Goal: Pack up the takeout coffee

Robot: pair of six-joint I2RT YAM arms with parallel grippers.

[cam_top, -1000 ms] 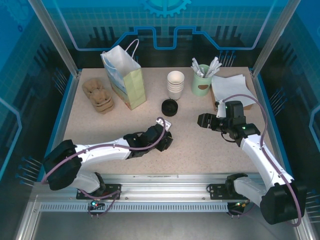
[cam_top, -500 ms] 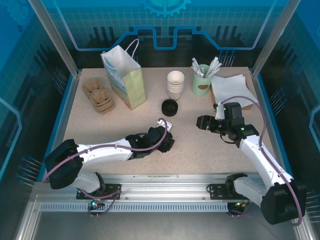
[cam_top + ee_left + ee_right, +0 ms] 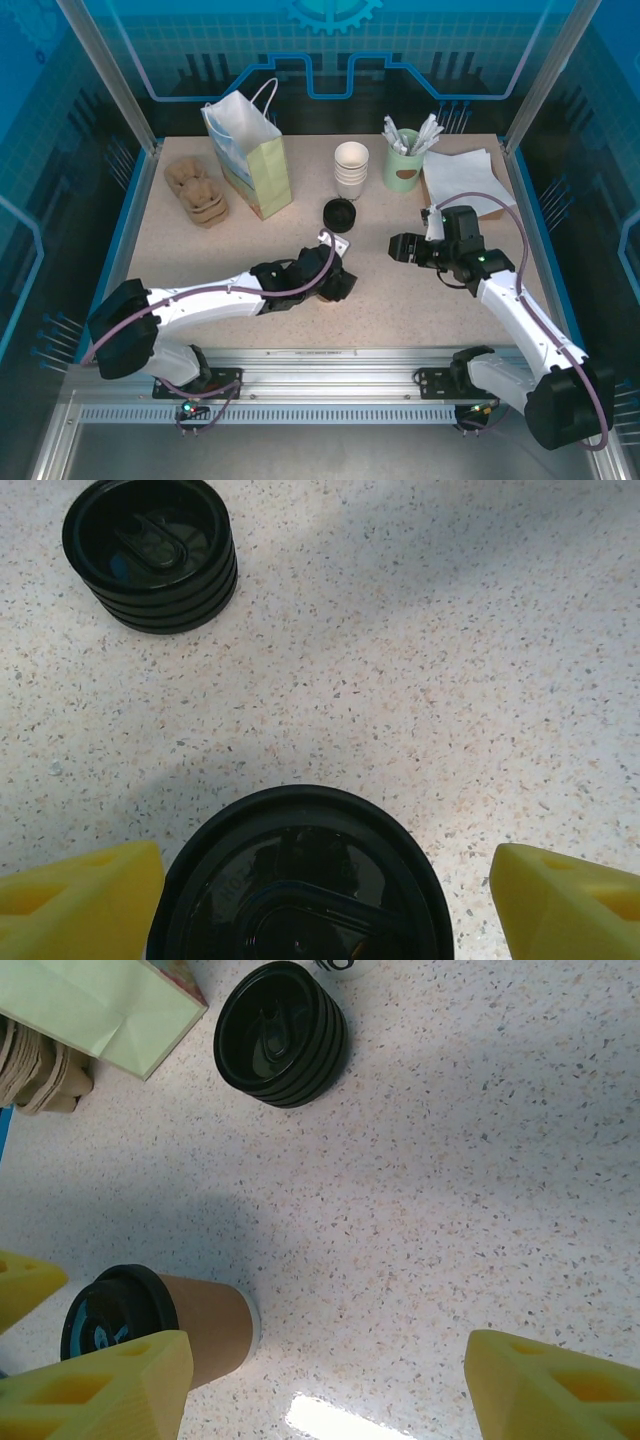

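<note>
Takeout coffee point(image 3: 300, 880) on table point(image 3: 420, 630) centre, between spread jaws of left gripper point(image 3: 335, 284), open, not clamped. Stack of black lids point(image 3: 280, 1032) at coffee's 12 o'clock. Right gripper point(image 3: 325, 1390) open, hovering at coffee's 3 o'clock.

You look down on the takeout coffee's black lid point(image 3: 300, 880), which sits between the left gripper's point(image 3: 325, 905) spread yellow fingers point(image 3: 80, 900). The finger at the right of the view is clear of the rim. A stack of loose black lids point(image 3: 150, 555) stands well apart on the speckled table point(image 3: 450, 630).
</note>
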